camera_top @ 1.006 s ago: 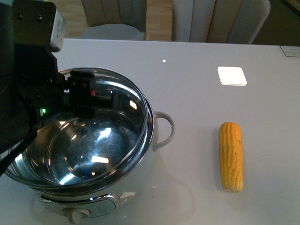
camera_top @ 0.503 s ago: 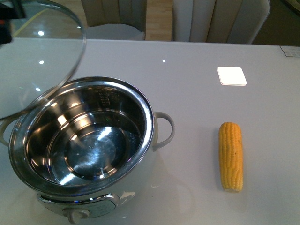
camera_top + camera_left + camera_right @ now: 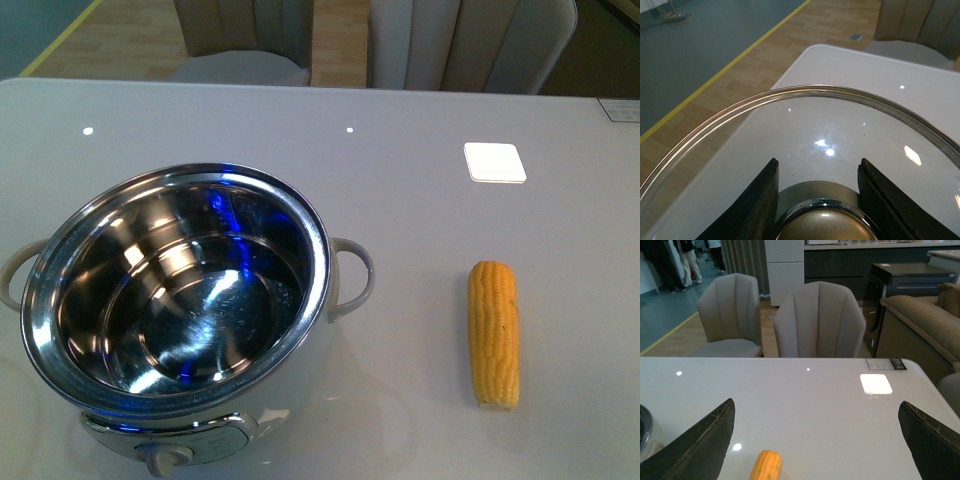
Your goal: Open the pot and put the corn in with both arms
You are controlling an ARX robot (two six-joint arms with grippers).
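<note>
The pot (image 3: 175, 300) stands open at the front left of the white table, its steel inside empty, white loop handles on both sides and a knob at the front. The corn (image 3: 494, 331) lies on the table to the right of the pot; its far end also shows in the right wrist view (image 3: 766, 465). Neither arm shows in the front view. In the left wrist view my left gripper (image 3: 818, 192) is shut on the metal knob of the glass pot lid (image 3: 805, 115), held above the table. My right gripper (image 3: 817, 440) is open and empty, above the table in front of the corn.
A white square patch (image 3: 495, 162) lies on the table behind the corn. Chairs (image 3: 817, 320) stand beyond the table's far edge. The pot's edge (image 3: 644, 427) shows in the right wrist view. Wooden floor lies beyond the table's left edge (image 3: 785, 80).
My left arm has lifted the glass lid off the pot and carried it up and left, out of the front view. The pot now stands uncovered. The corn has not moved.
</note>
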